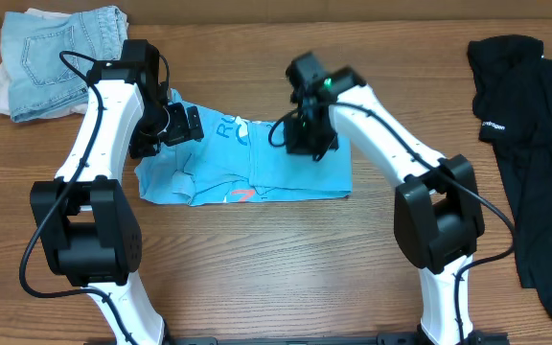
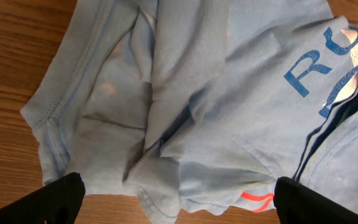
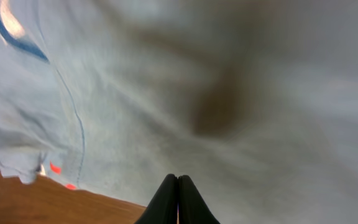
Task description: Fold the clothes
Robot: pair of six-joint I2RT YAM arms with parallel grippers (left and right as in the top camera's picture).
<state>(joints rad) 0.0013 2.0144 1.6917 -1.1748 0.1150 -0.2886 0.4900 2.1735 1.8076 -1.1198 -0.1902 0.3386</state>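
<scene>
The sky-blue T-shirt [image 1: 286,177] lies mid-worktop, already doubled into a rough band, lettering [image 2: 309,74] up and the red-orange mark [image 1: 241,196] at its near edge. Soft, light, limp stuff, I'd say: it will drape and drag rather than hold a line, and bunched layers may slip apart if I pinch only the top one. On the left it's rumpled, with the ribbed collar [image 2: 42,112] poking out sideways. An outer edge or corner looks the best place to take it, through every layer. My left hand [image 1: 182,125] hangs over that rumpled end, wide open, holding nothing. My right hand [image 3: 178,199] is over the smoother right half, pinched fully shut, with no cloth between the tips that I can see. Bare worktop [image 1: 286,259] lies on the near side for sweeping a fold. The black shirt [image 1: 535,144] sits well off right, a pile of jeans [image 1: 60,57] far left.
</scene>
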